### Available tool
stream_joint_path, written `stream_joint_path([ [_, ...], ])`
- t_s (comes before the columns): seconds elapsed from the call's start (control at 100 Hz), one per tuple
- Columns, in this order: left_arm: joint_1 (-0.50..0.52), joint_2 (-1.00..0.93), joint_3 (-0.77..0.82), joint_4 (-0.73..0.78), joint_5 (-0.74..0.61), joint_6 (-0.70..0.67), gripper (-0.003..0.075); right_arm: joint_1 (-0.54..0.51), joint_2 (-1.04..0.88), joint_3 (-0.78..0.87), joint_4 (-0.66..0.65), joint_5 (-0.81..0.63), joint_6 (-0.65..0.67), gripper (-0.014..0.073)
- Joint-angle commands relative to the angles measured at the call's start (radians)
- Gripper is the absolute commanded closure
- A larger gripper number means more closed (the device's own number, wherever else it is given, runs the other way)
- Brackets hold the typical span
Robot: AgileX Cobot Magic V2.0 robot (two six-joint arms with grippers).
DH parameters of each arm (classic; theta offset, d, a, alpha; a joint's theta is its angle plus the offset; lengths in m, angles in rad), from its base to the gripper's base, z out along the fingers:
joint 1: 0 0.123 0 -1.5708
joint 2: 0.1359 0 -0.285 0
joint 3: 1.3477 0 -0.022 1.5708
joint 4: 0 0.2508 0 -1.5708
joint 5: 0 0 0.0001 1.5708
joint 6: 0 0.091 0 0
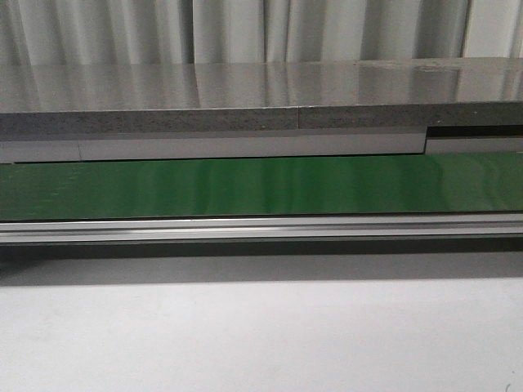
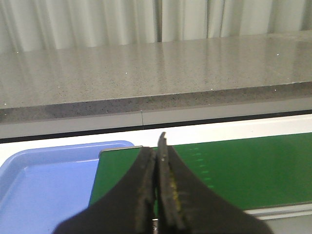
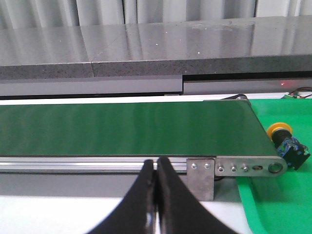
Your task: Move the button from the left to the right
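1. The button (image 3: 283, 142) already lies off the far right end of the green belt (image 3: 126, 129), tipped on its side on a green tray (image 3: 287, 195), just beside the belt's end roller bracket (image 3: 248, 168). It shows only in the right wrist view; the front view shows bare belt.
2. Risk: a reach for the button could strike the metal bracket, since the cap sits so near it.
3. Risk: lying tilted, with a round cap on a boxy body, it will likely roll or twist if pinched across the cap rather than across the black body.
4. Risk: neither pincer is parted, so either would shove the button instead of taking it unless it spreads first.
5. The left pincer (image 2: 158, 165) has its fingers pressed together on nothing, hovering over the left end of the belt beside a blue tray (image 2: 44, 185).
6. The right pincer (image 3: 156, 170) is likewise closed and empty, poised before the belt's aluminium rail (image 3: 73, 163), well apart from the button.
7. The white counter (image 1: 261, 335) in front carries nothing visible.
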Motion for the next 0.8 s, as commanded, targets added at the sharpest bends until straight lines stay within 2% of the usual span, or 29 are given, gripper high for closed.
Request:
stream_joint_path([
  [0.0,-0.009,0.007,-0.027,-0.012,-0.088,-0.002,0.0741,0.002,-0.019,-0.016,-0.01,-0.086,0.0,0.0662],
  [0.14,-0.009,0.005,-0.018,0.039,-0.126,-0.038,0.0741,0.002,-0.019,-0.016,-0.01,-0.086,0.0,0.0662],
  [0.21,-0.009,0.0,-0.004,0.143,-0.13,-0.16,0.0741,0.002,-0.019,-0.016,-0.01,-0.086,0.0,0.0662],
  [0.31,-0.009,-0.016,0.023,0.329,-0.13,-0.405,0.0741,0.002,-0.019,-0.016,-0.01,-0.086,0.0,0.0662],
  [0.38,-0.009,-0.034,0.048,0.406,-0.13,-0.494,0.0741,0.002,-0.019,-0.016,-0.01,-0.086,0.0,0.0662],
  [0.79,-0.009,-0.293,0.23,0.451,-0.13,-0.504,0.0741,0.002,-0.019,-0.016,-0.01,-0.086,0.0,0.0662],
])
